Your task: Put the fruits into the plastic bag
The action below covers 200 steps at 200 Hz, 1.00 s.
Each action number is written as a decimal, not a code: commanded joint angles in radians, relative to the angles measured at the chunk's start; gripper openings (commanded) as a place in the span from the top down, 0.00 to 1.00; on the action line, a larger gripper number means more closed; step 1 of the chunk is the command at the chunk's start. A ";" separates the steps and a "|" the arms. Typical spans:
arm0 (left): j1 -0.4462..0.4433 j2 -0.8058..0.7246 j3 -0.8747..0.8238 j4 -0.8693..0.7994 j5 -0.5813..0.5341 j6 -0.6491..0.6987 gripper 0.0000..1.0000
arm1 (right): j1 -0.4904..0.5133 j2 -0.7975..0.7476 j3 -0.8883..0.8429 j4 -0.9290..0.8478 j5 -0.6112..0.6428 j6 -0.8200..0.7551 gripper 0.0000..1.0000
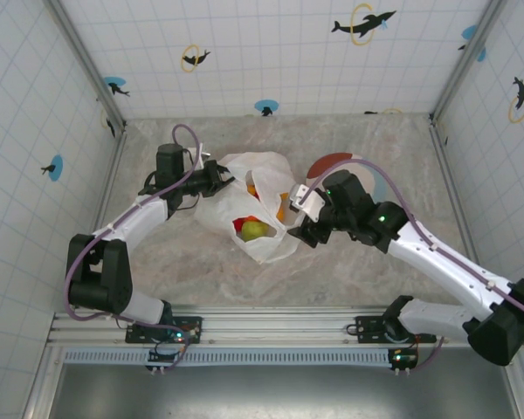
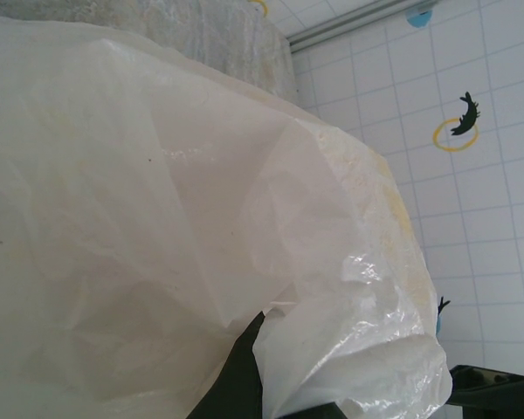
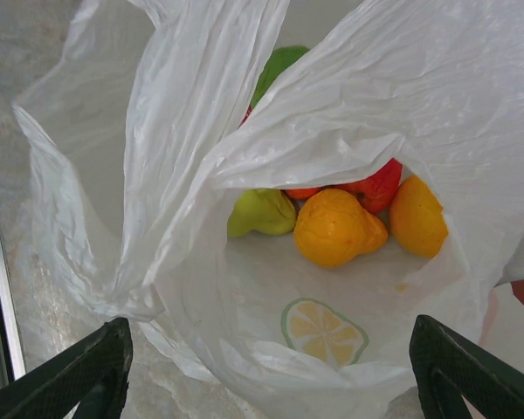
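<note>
Loading step, and by my read close to its end. The thin, crinkly white translucent plastic bag (image 1: 260, 175) with the citrus-slice print lay mid-table, mouth up. My left pincer (image 1: 217, 177) sat at the bag's ten o'clock edge, clamped shut on the film and propping the mouth up. From the left wrist I saw bag wall draped over one dark finger (image 2: 237, 374).

My right pincer (image 1: 299, 216) was at the bag's four o'clock, jaws spread wide with nothing between them, looking straight down the opening. In there I could see small glossy toy fruits (image 3: 336, 229) pooled at the bottom. There was an orange-yellow pear-shaped one in the middle and a round orange (image 3: 417, 218) at its three o'clock. A red strawberry (image 3: 380, 186) sat at one o'clock and a yellow-green piece (image 3: 262, 212) at nine. A green one (image 3: 279, 65) peeked out at twelve, behind a fold. The folds hid part of the pile, so I couldn't count them all.

The flat round red-and-pink plate (image 1: 332, 161) lay near the bag's two o'clock, partly behind my right arm.

My call was that the drop was done. The next move was for the right pincer to close at that flimsy rim. Then I'd check for stragglers before the left let go, gently, so the mouth wouldn't slump and spill.
</note>
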 commanded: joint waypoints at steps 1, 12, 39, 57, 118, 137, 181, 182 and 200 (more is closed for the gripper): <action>0.007 0.014 0.020 -0.012 -0.001 0.005 1.00 | -0.004 0.016 0.050 -0.058 0.003 -0.052 0.19; 0.007 0.014 0.023 -0.013 -0.001 0.005 1.00 | -0.004 0.022 0.049 -0.070 0.004 -0.057 0.22; 0.007 0.015 0.022 -0.016 -0.003 0.005 1.00 | 0.012 0.028 0.054 -0.072 0.015 -0.071 0.27; 0.007 0.015 0.021 -0.016 -0.004 0.005 1.00 | 0.035 0.040 0.061 -0.069 0.048 -0.089 0.30; 0.007 0.016 0.024 -0.019 -0.006 0.004 1.00 | 0.083 0.127 0.102 -0.082 0.168 -0.128 0.43; 0.007 0.015 0.025 -0.023 -0.009 0.005 1.00 | 0.066 0.116 0.084 -0.060 0.174 -0.133 0.55; 0.007 0.015 0.049 -0.074 -0.071 0.055 1.00 | -0.036 0.019 -0.046 0.155 -0.056 -0.024 0.85; 0.007 0.014 0.050 -0.075 -0.074 0.057 1.00 | -0.039 0.018 -0.049 0.162 -0.060 -0.018 0.86; 0.007 -0.006 0.052 -0.080 -0.118 0.084 0.92 | -0.083 0.000 -0.097 0.275 -0.119 0.089 0.95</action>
